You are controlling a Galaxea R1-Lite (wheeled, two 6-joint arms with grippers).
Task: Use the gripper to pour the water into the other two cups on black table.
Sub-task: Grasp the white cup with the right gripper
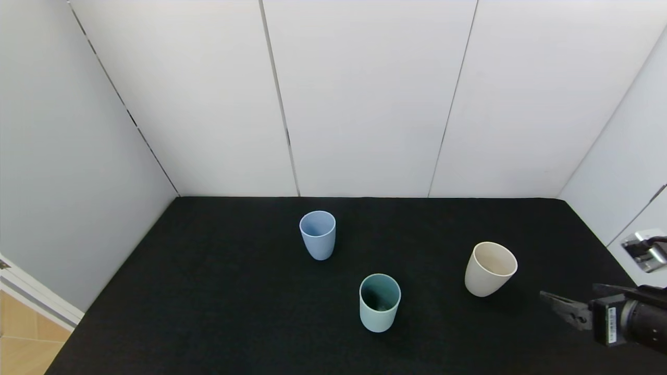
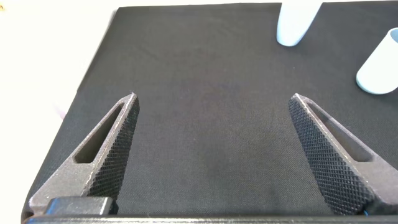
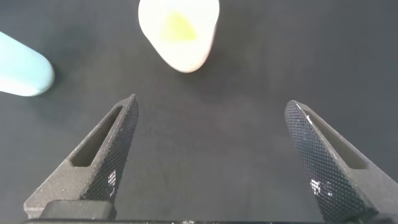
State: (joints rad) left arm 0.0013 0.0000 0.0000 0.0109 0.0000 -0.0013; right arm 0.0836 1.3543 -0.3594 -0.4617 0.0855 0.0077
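Three tumblers upright on the black felt-like counter (image 1: 219, 291), well apart from one another: pale blue tumbler (image 1: 318, 235) farthest back near the middle, mint green tumbler (image 1: 380, 302) with a darker teal inside nearer and a little to the right, cream-beige tumbler (image 1: 490, 269) farther right. Right tool (image 1: 565, 307) low over the counter at the right edge of the head view, pointing toward the cream-beige tumbler and still moving, short of it, clear of everything. Fingers spread wide apart with nothing between them in the right wrist view (image 3: 208, 155), only bare black cloth in the gap; cream-beige tumbler (image 3: 179, 34) straight ahead beyond the fingertips, a yellowish patch showing on it, mint green tumbler (image 3: 23, 73) off to one side. Left tool (image 2: 214, 155) out of the head view; likewise spread wide and holding nothing in its own wrist view, hanging over bare counter, two pale tumblers (image 2: 297, 23) far ahead of it. White panel walls behind and beside the counter.
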